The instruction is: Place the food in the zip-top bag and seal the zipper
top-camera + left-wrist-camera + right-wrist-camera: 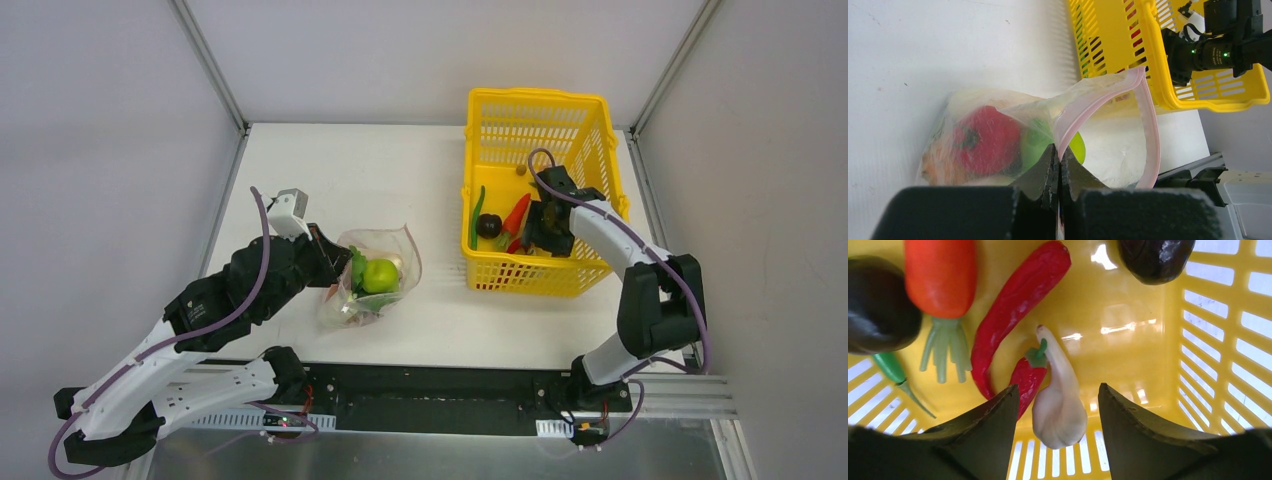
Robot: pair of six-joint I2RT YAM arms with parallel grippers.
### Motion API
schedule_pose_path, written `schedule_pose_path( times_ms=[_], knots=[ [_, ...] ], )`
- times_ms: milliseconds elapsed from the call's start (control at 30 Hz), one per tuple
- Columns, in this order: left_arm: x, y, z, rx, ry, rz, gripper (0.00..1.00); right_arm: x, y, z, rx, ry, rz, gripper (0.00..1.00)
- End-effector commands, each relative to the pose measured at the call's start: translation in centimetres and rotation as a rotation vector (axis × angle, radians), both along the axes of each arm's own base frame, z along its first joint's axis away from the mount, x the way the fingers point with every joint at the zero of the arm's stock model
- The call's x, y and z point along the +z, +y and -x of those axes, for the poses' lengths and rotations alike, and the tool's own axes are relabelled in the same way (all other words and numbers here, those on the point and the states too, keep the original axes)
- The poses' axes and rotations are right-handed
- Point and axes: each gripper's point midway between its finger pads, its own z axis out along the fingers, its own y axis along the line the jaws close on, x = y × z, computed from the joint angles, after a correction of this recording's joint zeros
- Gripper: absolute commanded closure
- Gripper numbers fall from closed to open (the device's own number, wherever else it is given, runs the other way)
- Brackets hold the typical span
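Observation:
The clear zip-top bag (pixel 372 280) lies on the table left of centre, its mouth held open. Inside it I see a red bell pepper (pixel 984 141), a green piece (pixel 380 275) and other food. My left gripper (pixel 1059 156) is shut on the bag's pink zipper (pixel 1148 125) at the mouth edge. My right gripper (pixel 1058 395) is down inside the yellow basket (pixel 590 280), open, with a whitish garlic bulb (pixel 1059 405) between its fingers, untouched. Around it lie a small red chilli (pixel 1027 379), a long red chilli (pixel 1013 310), a carrot (pixel 940 275) and dark eggplants (pixel 875 305).
The basket (pixel 1208 97) stands at the table's right back, close to the bag's mouth. A green chilli (pixel 477 215) lies inside it at the left. Grey walls enclose the table on three sides. Bare white table (pixel 350 170) stretches behind the bag.

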Motion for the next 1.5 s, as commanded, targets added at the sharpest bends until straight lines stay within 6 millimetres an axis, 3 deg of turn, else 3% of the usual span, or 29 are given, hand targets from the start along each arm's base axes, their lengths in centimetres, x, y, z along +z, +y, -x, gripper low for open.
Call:
schedule_pose_path(
  times_ms=[0, 233, 400, 767, 1067, 1367, 1467],
  knots=[
    [1.1, 0.0, -0.3, 0.008, -0.025, 0.028, 1.0, -1.3, -0.5, 0.7, -0.011, 0.049, 0.005, 0.39],
    [1.0, 0.0, -0.2, 0.008, -0.024, 0.028, 1.0, -1.2, -0.1, 1.4, 0.005, 0.066, -0.033, 0.43],
    [1.0, 0.0, -0.2, 0.007, -0.022, 0.031, 1.0, -2.2, -0.1, 2.2, 0.021, 0.118, -0.043, 0.49],
    [0.9, -0.2, -0.3, 0.005, -0.016, 0.028, 1.0, -1.6, -0.8, 2.7, 0.014, 0.125, -0.031, 0.42],
    [0.7, -0.4, -0.3, 0.003, -0.014, 0.02, 1.0, -2.4, 0.9, 3.8, 0.054, 0.194, -0.124, 0.47],
    [1.5, -0.7, -0.6, 0.0, -0.035, 0.038, 1.0, -1.9, 1.5, 2.7, 0.06, 0.173, -0.148, 0.48],
    [1.0, -0.6, -0.6, 0.002, -0.022, 0.017, 1.0, -2.0, 1.5, 3.0, 0.066, 0.184, -0.147, 0.5]
  ],
)
